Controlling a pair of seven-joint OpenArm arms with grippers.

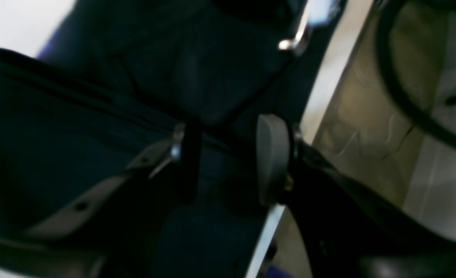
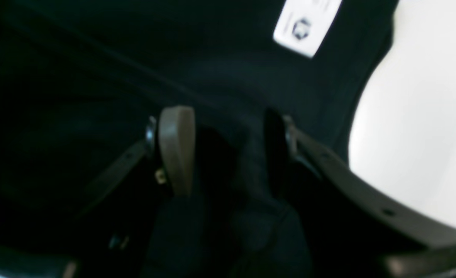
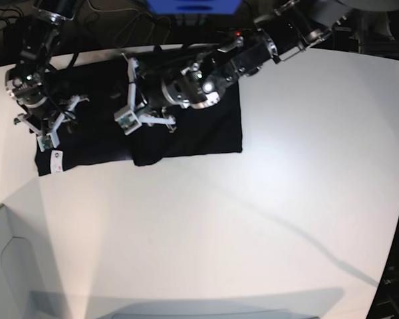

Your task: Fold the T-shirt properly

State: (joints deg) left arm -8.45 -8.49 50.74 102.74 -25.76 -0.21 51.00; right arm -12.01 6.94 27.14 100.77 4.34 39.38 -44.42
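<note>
The T-shirt (image 3: 186, 133) lies partly folded on the table (image 3: 253, 219); left gripper (image 1: 228, 158) and right gripper (image 2: 228, 154), jaws apart, hover well above the fabric.

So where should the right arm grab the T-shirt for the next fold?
Probably the corner of the T-shirt beside the white label, at its end under the right gripper. It lies flat on the table, so come straight down and pinch the hem with open jaws.

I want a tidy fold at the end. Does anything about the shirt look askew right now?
Yes. The T-shirt is unevenly layered: the part nearer the left gripper doesn't reach as far forward as the strip by the right gripper, leaving a stepped front edge.
</note>
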